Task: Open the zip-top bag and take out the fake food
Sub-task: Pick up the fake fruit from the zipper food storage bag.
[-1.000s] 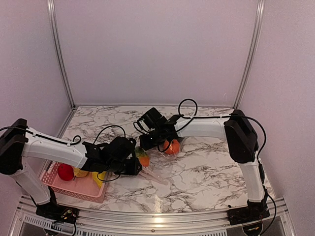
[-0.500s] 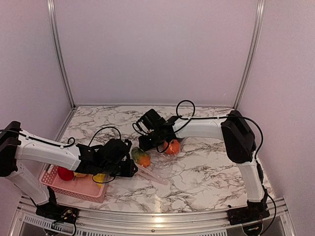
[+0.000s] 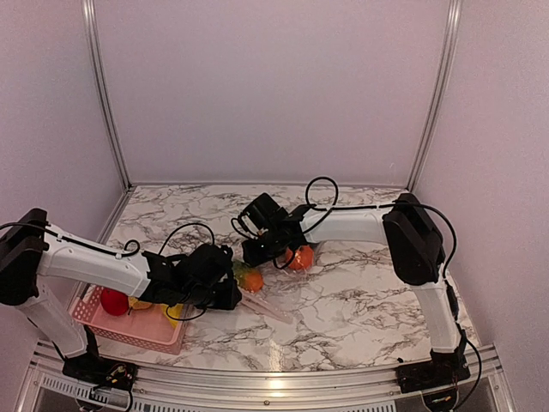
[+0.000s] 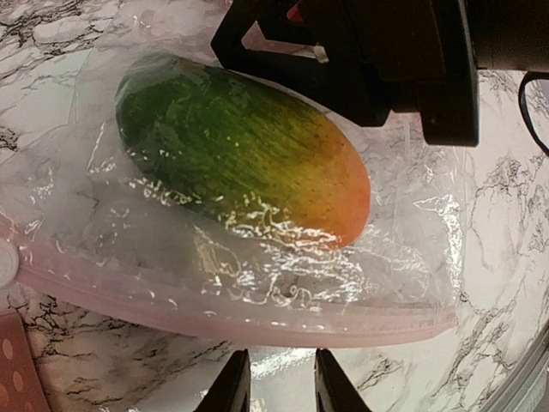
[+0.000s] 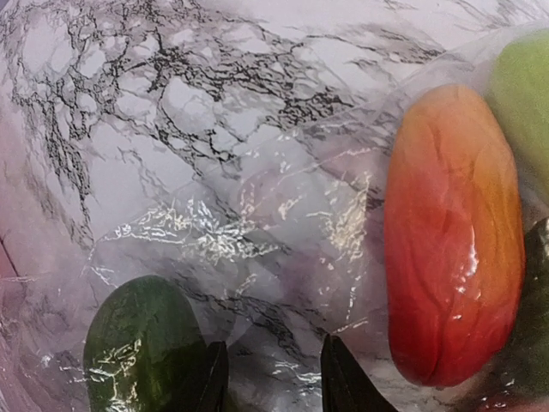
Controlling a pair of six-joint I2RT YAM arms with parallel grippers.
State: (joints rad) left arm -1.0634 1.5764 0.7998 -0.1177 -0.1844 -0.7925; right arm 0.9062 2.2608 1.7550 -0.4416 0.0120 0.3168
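Now the left gripper, fingers apart and empty, has narrowed at the shut zip strip of the bag; whether the right gripper grips is unclear.

A white marble table with dark veins carries two things. The clear zip-top bag lies flat between the grippers, its zip strip just ahead of the left gripper, its far end beneath the right gripper. A pink mesh basket sits behind the left gripper, under that arm.
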